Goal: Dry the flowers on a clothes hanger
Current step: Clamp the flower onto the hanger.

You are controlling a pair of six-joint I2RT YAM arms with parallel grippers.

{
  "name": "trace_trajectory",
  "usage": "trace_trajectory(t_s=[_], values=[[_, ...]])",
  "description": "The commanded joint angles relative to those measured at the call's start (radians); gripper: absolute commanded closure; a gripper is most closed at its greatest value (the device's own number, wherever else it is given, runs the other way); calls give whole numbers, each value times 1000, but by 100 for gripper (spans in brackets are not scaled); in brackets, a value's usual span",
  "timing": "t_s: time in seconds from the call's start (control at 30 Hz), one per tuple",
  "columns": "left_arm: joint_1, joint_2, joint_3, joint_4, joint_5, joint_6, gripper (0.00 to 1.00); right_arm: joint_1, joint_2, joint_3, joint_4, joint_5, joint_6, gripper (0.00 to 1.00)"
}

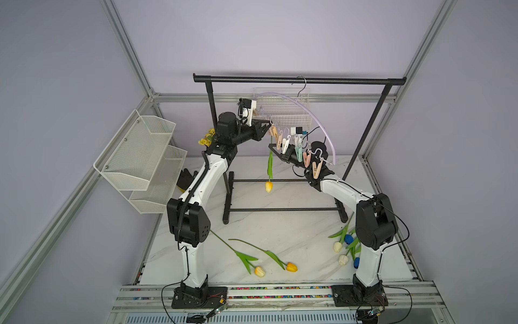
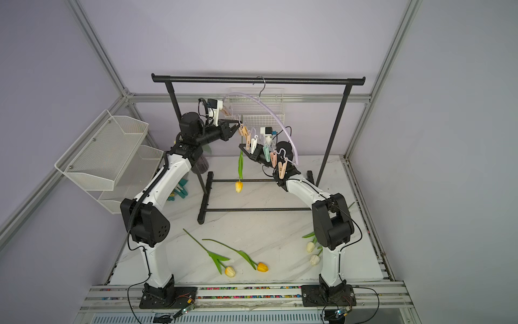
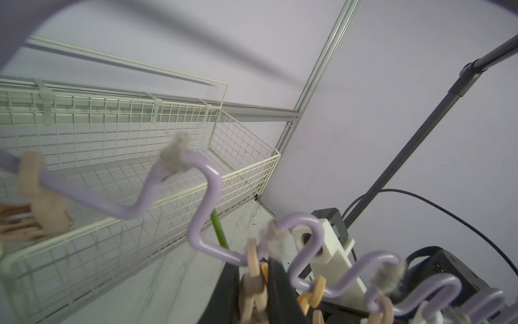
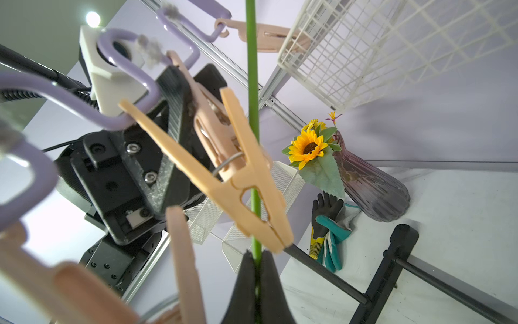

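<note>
Right pincer (image 4: 256, 259) is clamped tight on the green stem of the yellow tulip (image 1: 270, 165), closed right up around it. The tulip hangs straight down from that grip, head lowest, dangling towards the tabletop (image 1: 280, 224). Just above the grip, the stem's top end runs up past a peach-orange clip (image 4: 232, 182). Right there is the left pincer (image 1: 266, 129), squeezed down narrow on the pale pink clip (image 4: 208, 126) next along, gripping it from both sides. Whether the stem sits in that clip's mouth, I cannot tell. Both clips hang from the wavy lower bar of the clothes hanger (image 3: 211, 193), near its end on the left arm's side. The hanger's metal hook is over the rail of the black garment rack (image 1: 252, 79). Out on the tabletop lie the others: a pale yellow tulip (image 1: 259, 271) and an orange tulip (image 1: 291, 267) side by side near the front edge, and a cluster of white and blue tulips (image 1: 337, 246) beside the foot of the right arm.
</note>
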Motion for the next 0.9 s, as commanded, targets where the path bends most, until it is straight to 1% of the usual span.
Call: trace_trajectory(t_s=[0.0, 0.2, 0.47, 0.77, 0.8, 0.87], values=[[1, -13, 0, 49, -2, -11, 83, 6, -27, -7, 44, -16, -4, 100], [2, -8, 2, 49, -5, -9, 83, 8, -28, -6, 49, -26, 2, 100], [2, -5, -1, 53, -8, -7, 83, 8, -3, -15, 150, -50, 102, 100], [1, -10, -12, 65, -3, -14, 83, 18, 2, -14, 167, -31, 138, 100], [1, -13, -16, 70, -1, -16, 81, 18, 4, -15, 166, -28, 139, 100], [1, -15, -24, 78, 6, -16, 73, 18, 5, -14, 164, -23, 139, 100]])
